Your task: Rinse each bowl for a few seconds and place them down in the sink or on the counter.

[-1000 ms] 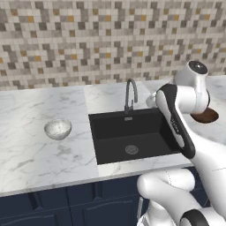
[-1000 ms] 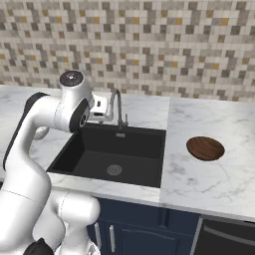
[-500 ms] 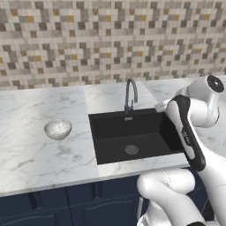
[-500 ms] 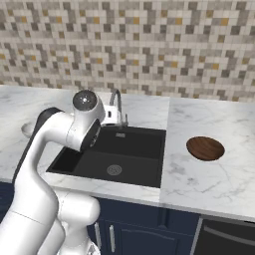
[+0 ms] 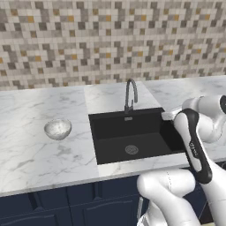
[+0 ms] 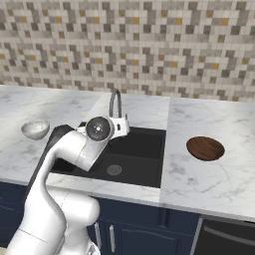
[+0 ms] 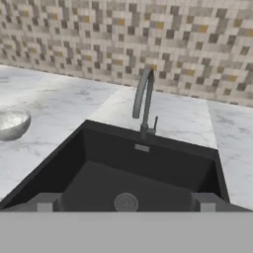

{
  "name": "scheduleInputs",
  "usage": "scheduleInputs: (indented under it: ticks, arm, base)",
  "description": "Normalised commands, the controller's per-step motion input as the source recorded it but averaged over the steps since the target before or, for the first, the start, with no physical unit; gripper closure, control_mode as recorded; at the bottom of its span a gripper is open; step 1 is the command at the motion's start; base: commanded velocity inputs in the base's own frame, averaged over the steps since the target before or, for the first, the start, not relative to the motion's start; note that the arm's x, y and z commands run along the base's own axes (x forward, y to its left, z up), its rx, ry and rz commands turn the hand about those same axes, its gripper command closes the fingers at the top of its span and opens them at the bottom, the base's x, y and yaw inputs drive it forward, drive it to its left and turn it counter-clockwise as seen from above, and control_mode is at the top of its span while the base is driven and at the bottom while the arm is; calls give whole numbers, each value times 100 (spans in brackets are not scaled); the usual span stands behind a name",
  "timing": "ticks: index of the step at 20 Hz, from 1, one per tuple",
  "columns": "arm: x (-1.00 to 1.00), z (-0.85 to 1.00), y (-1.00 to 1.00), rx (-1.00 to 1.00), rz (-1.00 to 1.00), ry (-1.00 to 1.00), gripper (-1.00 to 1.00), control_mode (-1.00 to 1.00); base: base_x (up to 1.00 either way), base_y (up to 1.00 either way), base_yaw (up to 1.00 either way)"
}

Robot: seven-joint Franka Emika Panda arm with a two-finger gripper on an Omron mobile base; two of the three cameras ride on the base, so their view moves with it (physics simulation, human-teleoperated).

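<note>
Hand: my hand (image 7: 126, 202) is released, jaws spread wide, nothing between them; the two finger tips (image 7: 45, 202) stand far apart at the bottom of the hand view.
Hand position: it sits at the near edge of the sink, looking across the basin toward the faucet and the tiled wall.
Arm: my arm (image 5: 194, 145) bends over the right side of the sink in the left base view; in the right base view my wrist (image 6: 99, 129) is in front of the faucet.
Sink: black basin (image 5: 110, 132) set in the bench, round grey drain (image 7: 126, 201) on its floor, no bowl in it.
Faucet: grey gooseneck (image 7: 144, 101) upright at the back rim of the sink, spout curving over the basin; I cannot tell whether water runs.
Grey bowl: pale speckled bowl (image 5: 58, 129) upright on the bench, left of the sink and well apart from it; it also shows at the left edge of the hand view (image 7: 11, 123).
Brown bowl: dark shallow bowl (image 6: 205, 148) on the bench right of the sink, apart from the rim.
Bench: white marble (image 5: 26, 154) with grey veins, over navy cabinets (image 5: 66, 207).
Wall: small mosaic tiles (image 5: 110, 39) behind the bench.
</note>
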Motion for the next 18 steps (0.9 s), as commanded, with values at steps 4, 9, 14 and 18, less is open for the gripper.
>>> scheduleInputs:
  ticks: [4,9,14,18]
  arm:
    - [12,-22,-18,0,7,-15,-100,-100]
    - [21,-18,-14,1,8,-9,-100,-100]
    - [27,-11,-10,2,7,-4,-100,-100]
    - [32,-3,-7,1,7,-1,-100,-100]
  base:
    - [0,0,0]
    - [0,0,0]
    - [0,0,0]
    - [0,0,0]
